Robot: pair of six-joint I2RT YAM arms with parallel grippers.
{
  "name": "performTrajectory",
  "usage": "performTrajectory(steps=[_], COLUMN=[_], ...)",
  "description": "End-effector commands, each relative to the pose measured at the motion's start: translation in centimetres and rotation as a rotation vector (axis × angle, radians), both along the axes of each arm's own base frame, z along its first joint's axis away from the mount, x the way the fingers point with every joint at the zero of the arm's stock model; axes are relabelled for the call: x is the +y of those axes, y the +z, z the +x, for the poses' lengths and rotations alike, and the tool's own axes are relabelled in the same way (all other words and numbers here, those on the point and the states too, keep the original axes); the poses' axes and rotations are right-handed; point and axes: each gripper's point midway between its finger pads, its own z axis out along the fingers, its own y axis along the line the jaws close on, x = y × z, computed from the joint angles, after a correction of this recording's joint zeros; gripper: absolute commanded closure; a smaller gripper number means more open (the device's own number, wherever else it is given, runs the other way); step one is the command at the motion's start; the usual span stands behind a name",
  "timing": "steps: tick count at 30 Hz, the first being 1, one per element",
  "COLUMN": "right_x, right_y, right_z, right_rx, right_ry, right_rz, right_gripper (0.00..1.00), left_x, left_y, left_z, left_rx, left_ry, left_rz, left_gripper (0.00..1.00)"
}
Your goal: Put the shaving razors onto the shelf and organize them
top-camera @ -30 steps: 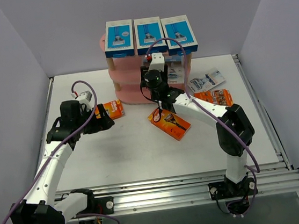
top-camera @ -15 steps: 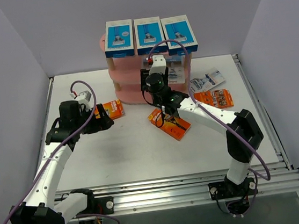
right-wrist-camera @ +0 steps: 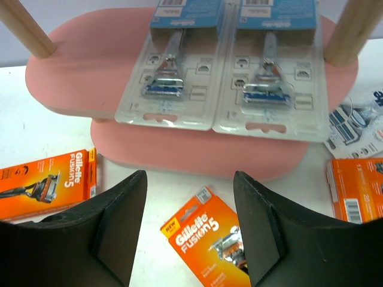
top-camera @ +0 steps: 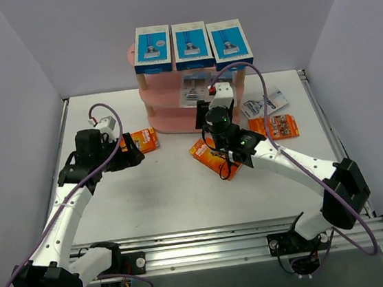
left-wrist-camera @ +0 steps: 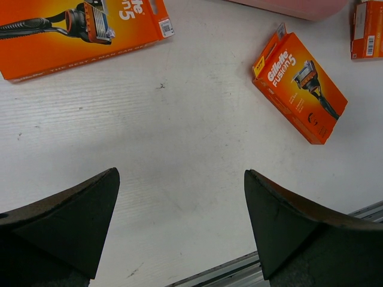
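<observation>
The white surface is lying under both pairs of my fingers. The pink shelf is standing just ahead of my right fingers, which are hanging apart with nothing between them. Three blue-and-white boxes are standing in a row on its top board. Two clear blister packs are lying side by side on its middle board, straight ahead of those fingers, and a third blister pack is lying on the surface off to their right. The middle orange card is showing in the gap between them, and the right orange card is lying beside the right one. My left fingers are spreading wide, gripping nothing, with the left orange card lying ahead of them.
</observation>
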Motion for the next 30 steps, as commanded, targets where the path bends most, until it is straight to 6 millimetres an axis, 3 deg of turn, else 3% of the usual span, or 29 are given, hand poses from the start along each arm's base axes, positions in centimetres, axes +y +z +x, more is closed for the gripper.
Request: performTrajectory(steps=[1,2,9,13,16,17,18,19,20,23,24,26,28,29,30], right_x=[-1.8,-2.4,-5.8,-7.9,-10.6,-12.7,-12.6,-13.7,-16.0,-18.0,-20.0,-21.0,-23.2,-23.6,-26.1], right_y=[0.9,-0.5,-4.8,-7.1,-9.3,-9.9,-10.1,-11.5,-11.9,-12.8,-13.3,-12.4,-12.8,-11.6,-12.5], right_z=[-1.9,-2.4,-4.6,-4.9,-4.6,-4.0,-3.8,-4.0,-3.4,-2.5,-2.0,-0.6,0.6,1.7,2.3], right_rx=[-0.007,0.018,0.101,0.158,0.214,0.223,0.235,0.263,0.265,0.293,0.304,0.297,0.313,0.295,0.31], right_ry=[-0.034,-0.044,-0.118,-0.153,-0.211,-0.266,-0.227,-0.235,-0.284,-0.294,-0.337,-0.339,-0.373,-0.375,-0.438], right_rz=[0.055,0.044,0.1,0.147,0.205,0.245,0.299,0.318,0.353,0.416,0.416,0.428,0.428,0.434,0.443], right_gripper=[0.45,0.45,0.44,0.44,0.44,0.44,0.44,0.44,0.44,0.43,0.43,0.43,0.43,0.43,0.43], left_x=[0.4,0.5,1.1,1.0,1.0,1.1,1.1,1.2,1.3,1.2,1.2,1.1,1.2,1.3,1.5], left_y=[0.9,1.1,1.5,1.3,1.4,1.4,1.5,1.5,1.5,1.5,1.4,1.4,1.2,1.2,1.1], left_z=[0.3,0.3,0.2,0.2,0.2,0.3,0.2,0.3,0.2,0.3,0.3,0.4,0.4,0.4,0.6], left_rx=[-0.047,-0.052,-0.069,-0.058,-0.06,-0.063,-0.064,-0.064,-0.062,-0.064,-0.061,-0.061,-0.054,-0.053,-0.048], left_ry=[0.013,0.018,0.042,0.041,0.039,0.043,0.044,0.047,0.047,0.043,0.044,0.037,0.04,0.041,0.048], left_rz=[0.01,0.012,0.026,0.027,0.027,0.027,0.026,0.026,0.025,0.018,0.018,0.01,0.014,0.015,0.014], left_gripper=[0.06,0.06,0.06,0.06,0.06,0.06,0.06,0.06,0.06,0.06,0.06,0.06,0.06,0.06,0.06])
